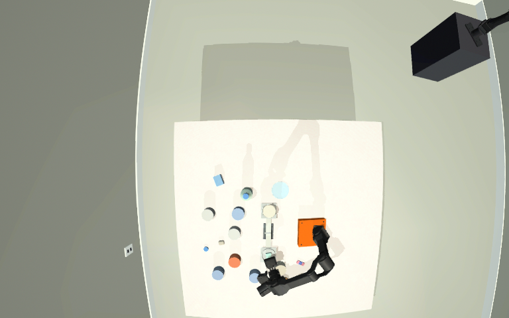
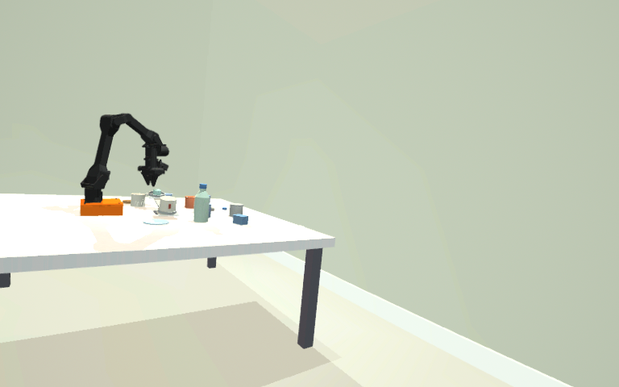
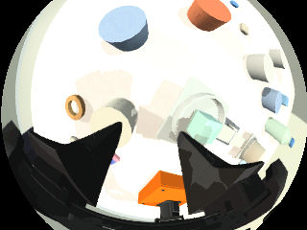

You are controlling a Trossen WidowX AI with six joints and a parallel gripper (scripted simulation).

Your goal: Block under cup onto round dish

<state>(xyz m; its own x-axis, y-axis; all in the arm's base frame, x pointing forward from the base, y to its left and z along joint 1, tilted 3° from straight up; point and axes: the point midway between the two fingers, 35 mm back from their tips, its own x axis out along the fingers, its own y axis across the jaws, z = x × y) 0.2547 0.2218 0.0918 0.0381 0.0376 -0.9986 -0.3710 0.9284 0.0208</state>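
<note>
Gripper (image 2: 152, 181) fingers spread, holding nothing, above one mint block (image 1: 268, 255) exposed on the balance (image 1: 268, 230) end nearer the worktop's near edge; two cups counted: one (image 1: 269, 211) on the balance's far end, one (image 1: 280, 267) set aside beside the near end; one round dish (image 1: 280, 189) beyond.

My arm (image 2: 102, 150): matte black throughout, blocky jointed links on an orange square base plate (image 1: 310, 231) with dark corner screws; its hand (image 3: 149, 153) ends in two black pointed, wedge-shaped fingers.

Matt white table (image 2: 255, 239), matt black tool (image 2: 151, 176).
</note>
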